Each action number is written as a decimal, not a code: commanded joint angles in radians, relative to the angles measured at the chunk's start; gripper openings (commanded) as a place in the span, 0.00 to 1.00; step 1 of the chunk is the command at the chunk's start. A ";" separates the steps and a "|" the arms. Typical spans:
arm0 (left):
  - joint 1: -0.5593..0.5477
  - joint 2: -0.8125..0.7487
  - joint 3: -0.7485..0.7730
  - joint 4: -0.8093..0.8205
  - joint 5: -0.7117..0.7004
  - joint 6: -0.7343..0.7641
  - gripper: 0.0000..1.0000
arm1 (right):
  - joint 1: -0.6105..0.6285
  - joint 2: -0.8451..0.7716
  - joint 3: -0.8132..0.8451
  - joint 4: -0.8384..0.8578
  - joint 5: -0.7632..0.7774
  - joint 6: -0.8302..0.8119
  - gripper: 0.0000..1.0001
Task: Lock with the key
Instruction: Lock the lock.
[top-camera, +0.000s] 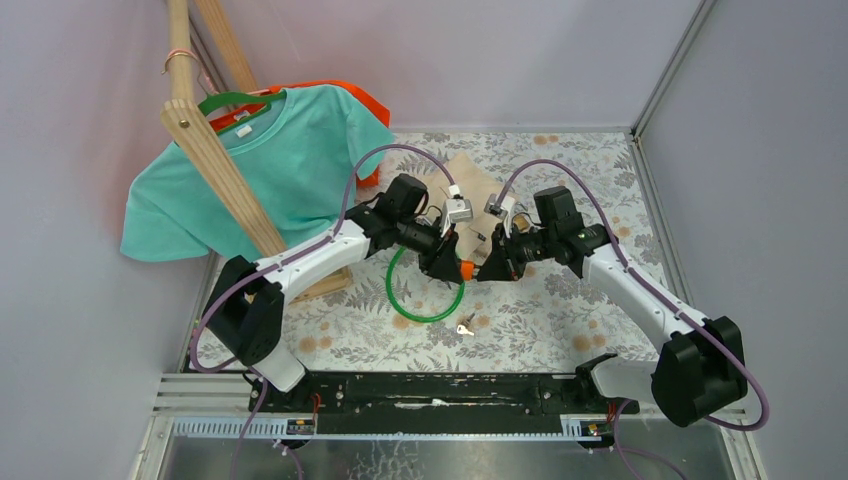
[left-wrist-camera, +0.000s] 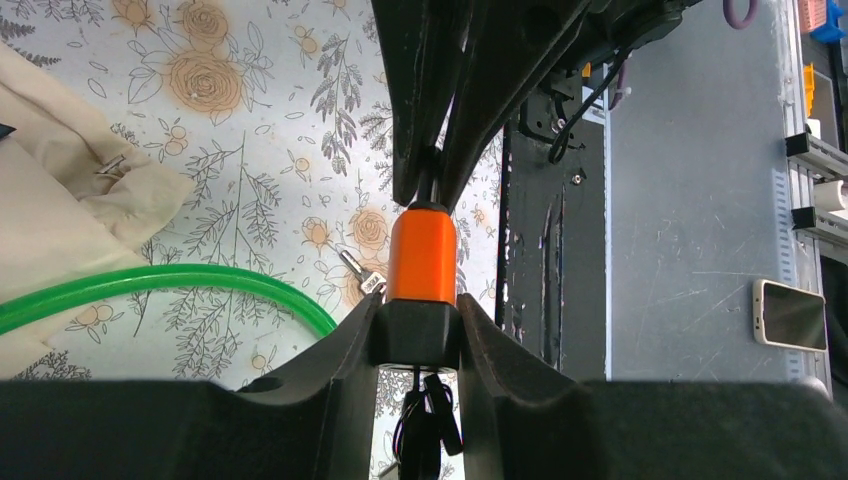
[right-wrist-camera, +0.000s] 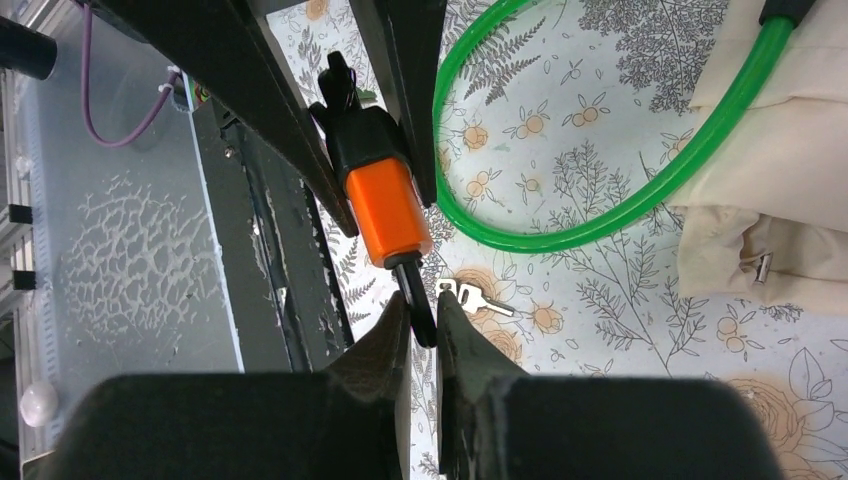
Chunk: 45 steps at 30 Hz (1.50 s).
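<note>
The lock is showing an orange body w/ a black end; the key in it is looking black, as are the left claw & right claw. The cable is glowing green. The desk is wearing grey ferns & tan flowers on white. The T-shirt is showing teal, the cloth beige.

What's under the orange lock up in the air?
The flowery table, with small silver keys lying on it. From the left wrist, the lock covers part of them.
</note>
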 joint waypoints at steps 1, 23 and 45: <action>-0.084 0.032 0.086 0.335 0.148 -0.054 0.00 | 0.071 -0.009 0.047 0.431 -0.254 0.145 0.00; -0.018 0.002 0.032 0.277 0.110 0.042 0.00 | -0.019 -0.035 0.075 0.143 -0.201 -0.153 0.43; -0.005 -0.014 0.011 0.197 0.068 0.156 0.00 | -0.089 -0.012 0.141 -0.143 -0.165 -0.408 0.53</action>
